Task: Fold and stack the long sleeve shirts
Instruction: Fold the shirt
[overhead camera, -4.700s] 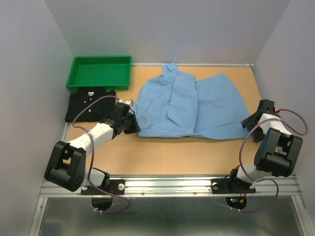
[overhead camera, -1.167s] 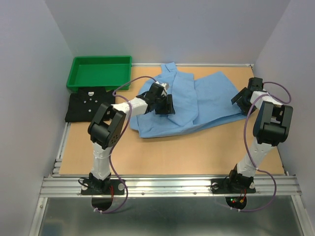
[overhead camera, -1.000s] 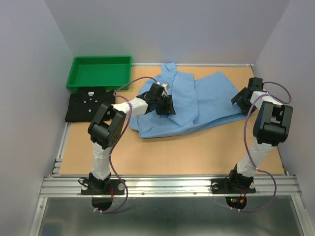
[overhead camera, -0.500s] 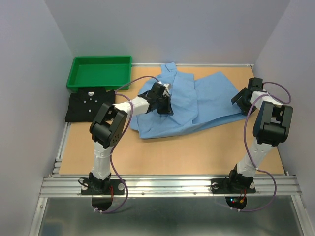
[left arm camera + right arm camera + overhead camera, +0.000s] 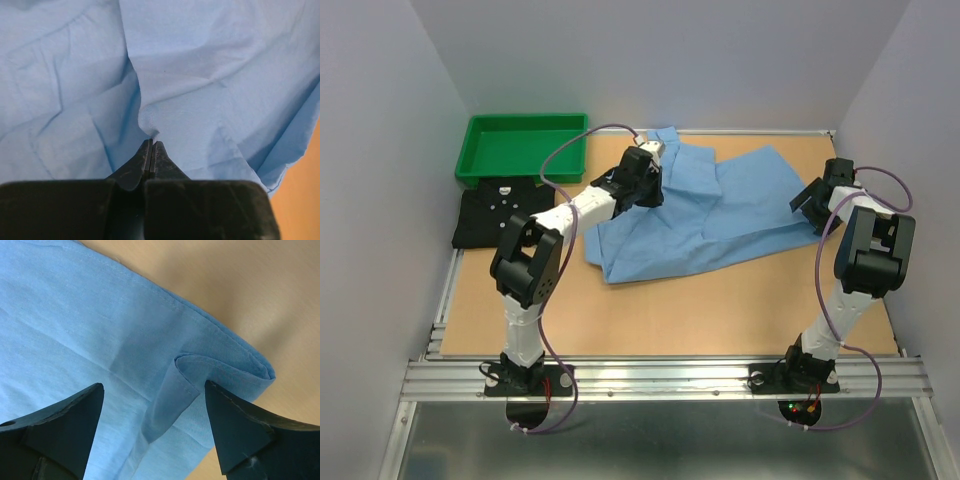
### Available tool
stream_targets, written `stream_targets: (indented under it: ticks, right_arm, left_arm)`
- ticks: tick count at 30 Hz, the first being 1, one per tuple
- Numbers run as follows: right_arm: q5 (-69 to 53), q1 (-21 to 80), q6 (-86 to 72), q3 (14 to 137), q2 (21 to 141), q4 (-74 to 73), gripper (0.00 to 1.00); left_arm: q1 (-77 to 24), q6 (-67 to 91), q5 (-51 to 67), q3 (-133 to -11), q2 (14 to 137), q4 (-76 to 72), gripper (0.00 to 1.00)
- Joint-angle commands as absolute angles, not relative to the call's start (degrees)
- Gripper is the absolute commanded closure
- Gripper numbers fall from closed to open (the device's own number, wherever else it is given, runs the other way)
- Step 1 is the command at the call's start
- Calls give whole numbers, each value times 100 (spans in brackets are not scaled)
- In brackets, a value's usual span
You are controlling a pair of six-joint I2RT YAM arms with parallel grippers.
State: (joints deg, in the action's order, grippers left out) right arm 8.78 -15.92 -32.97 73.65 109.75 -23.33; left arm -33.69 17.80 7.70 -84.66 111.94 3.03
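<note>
Folding needs a firm pinch: left gripper [image 5: 151, 146] clamps the light blue shirt [image 5: 720, 215], right gripper [image 5: 152, 386] hovers spread above its edge.

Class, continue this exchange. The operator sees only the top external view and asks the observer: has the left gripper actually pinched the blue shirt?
Observer: Yes. The left wrist view shows the left gripper shut on a small peak of the light blue shirt.
Operator: And the right gripper?
Observer: Open, per the right wrist view, jaws either side of a hem corner, not clamping it.
Operator: How does that corner lie?
Observer: Doubled over itself, puckered up in a raised fold.
</note>
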Motion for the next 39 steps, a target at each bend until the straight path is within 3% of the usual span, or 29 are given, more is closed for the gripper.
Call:
stream_targets:
  ticks: [1,11,15,21,28,33,39]
  right_arm:
    - [1169,-1591,-3287,7137,10899,-2584,11]
    - [1318,-1591,-3129,7444,10495,-2584,5]
    - [1345,-1591,-3024,7646,10258,-2610,2]
    - [986,-1591,-2813,7752,9687,-2610,0]
    - [44,-1582,-2751,7366,9168,-2558,0]
    - [-973,-1573,-2856,6620,9009,-1979,3]
    - [-1318,-1573,-3172,5766,9087,-1152,13]
  left_arm:
    - [-3287,1494,282,-8552,10627,220,100]
    - [-3270,1468,44,-8253,10327,114,100]
    - [-3208,1529,-165,-8183,10345,97,93]
    - [-3138,1564,-307,-8165,10056,79,42]
    - [-3129,1565,-440,-7692,9116,176,15]
    - [-3138,1696,-10,-6648,8421,308,17]
    - [-3146,1802,764,-5556,7937,290,23]
